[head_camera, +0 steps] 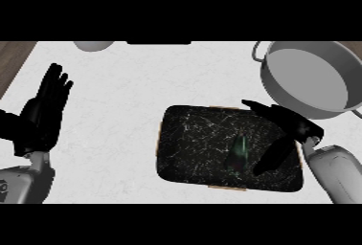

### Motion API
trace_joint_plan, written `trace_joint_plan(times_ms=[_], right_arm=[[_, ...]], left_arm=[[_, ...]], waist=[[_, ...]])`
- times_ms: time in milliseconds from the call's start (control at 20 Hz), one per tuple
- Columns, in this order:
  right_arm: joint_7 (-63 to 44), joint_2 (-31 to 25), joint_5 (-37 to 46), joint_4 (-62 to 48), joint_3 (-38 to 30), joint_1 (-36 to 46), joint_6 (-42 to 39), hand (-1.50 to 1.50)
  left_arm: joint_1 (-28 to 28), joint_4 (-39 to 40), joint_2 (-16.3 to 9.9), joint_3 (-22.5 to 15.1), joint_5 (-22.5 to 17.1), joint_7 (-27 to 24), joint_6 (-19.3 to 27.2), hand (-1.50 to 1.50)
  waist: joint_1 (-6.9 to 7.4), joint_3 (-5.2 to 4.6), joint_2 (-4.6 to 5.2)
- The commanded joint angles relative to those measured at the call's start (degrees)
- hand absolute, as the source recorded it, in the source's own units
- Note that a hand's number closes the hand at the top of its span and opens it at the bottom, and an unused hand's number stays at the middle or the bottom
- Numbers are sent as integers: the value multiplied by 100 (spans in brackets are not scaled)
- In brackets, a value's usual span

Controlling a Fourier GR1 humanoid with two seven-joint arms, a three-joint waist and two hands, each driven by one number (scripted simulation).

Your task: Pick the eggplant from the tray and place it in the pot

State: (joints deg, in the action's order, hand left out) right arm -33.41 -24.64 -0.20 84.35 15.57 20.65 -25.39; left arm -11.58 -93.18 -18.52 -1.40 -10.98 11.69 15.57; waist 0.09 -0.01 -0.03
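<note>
Eggplant point(240, 152) lies on the dark marbled tray point(191, 143), right of the tray's middle, long axis running roughly up-down in view. Right hand point(286, 127) sits over the tray's right side, fingers spread and straight, thumb reaching down just beside the eggplant; contact cannot be told. Grey pot point(283, 93) stands beyond the tray at upper right. Left hand point(44, 112) rests open at the left, fingers up, well apart from the tray.

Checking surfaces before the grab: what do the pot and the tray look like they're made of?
Pot: probably metal, smooth grey walls with a thin rim and wire-like handle. Tray: seemingly dark stone or marble, black with white veining, a brownish edge showing at the middle of its sides.
</note>
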Motion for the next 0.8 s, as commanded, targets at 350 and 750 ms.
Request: trace_joint_plan(times_ms=[350,750], right_arm=[[-217,538,1007,165,-125,-482,-265,-150],[447,1060,1886,-887,-121,-196,-76,-150]], left_arm=[[18,-32,303,280,284,70,-306,0],[-48,285,401,545,321,-150,-625,0]], waist=[[-12,1,0],[0,1,6]])
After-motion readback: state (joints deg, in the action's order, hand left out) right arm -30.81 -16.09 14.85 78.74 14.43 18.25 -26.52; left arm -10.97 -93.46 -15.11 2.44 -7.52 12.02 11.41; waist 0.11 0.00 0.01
